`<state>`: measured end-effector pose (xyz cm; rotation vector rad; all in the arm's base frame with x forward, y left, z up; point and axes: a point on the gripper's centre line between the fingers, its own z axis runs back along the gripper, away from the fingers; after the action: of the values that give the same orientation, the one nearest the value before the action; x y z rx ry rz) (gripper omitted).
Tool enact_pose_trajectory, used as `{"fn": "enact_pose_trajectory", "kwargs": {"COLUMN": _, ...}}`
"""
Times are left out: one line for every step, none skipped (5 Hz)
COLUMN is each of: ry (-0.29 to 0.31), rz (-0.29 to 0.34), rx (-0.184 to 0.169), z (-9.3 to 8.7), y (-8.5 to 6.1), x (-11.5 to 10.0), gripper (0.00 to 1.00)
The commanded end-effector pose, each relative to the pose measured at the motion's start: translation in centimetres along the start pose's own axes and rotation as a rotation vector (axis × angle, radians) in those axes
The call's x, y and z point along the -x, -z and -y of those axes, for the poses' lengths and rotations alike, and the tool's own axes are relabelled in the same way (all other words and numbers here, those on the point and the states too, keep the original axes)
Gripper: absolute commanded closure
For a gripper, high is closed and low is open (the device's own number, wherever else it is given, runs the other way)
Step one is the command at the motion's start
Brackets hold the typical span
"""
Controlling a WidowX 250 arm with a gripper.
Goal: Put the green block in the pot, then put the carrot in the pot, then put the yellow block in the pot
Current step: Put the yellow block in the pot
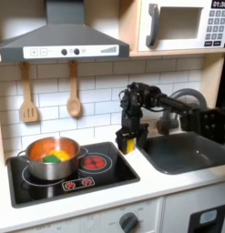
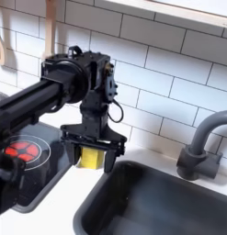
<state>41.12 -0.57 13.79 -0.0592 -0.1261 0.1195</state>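
The steel pot stands on the left burner of the toy stove. Inside it lie the orange carrot and the green block. My gripper points straight down over the counter strip between the stove and the sink, well to the right of the pot in the first exterior view. The yellow block sits between the black fingers, which are open around it, low over the counter. I cannot tell whether the block touches the counter.
The black stove top has a red burner right of the pot. A dark sink with a grey faucet lies beside the gripper. A wooden spatula and a wooden spoon hang on the tiled wall.
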Motion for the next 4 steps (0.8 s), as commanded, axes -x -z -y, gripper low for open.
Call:
{"fn": "enact_pose_trajectory", "kwargs": {"ry": 0.003, "rz": -0.004, "rx": -0.003, "z": -0.3, "y": 0.2, "x": -0.6, "gripper": 0.00}}
{"fn": "enact_pose_trajectory", "kwargs": {"ry": 0.011, "rz": 0.013, "rx": -0.001, "z": 0.0, "y": -0.2, "x": -1.7, "gripper": 0.00}}
{"fn": "enact_pose_trajectory", "kwargs": {"ry": 0.019, "rz": 0.009, "rx": -0.002, "z": 0.2, "y": 0.0, "x": -2.2, "gripper": 0.00}}
{"fn": "enact_pose_trajectory", "kwargs": {"ry": 0.013, "rz": 0.001, "rx": 0.003, "z": 0.1, "y": 0.6, "x": -2.3, "gripper": 0.00}}
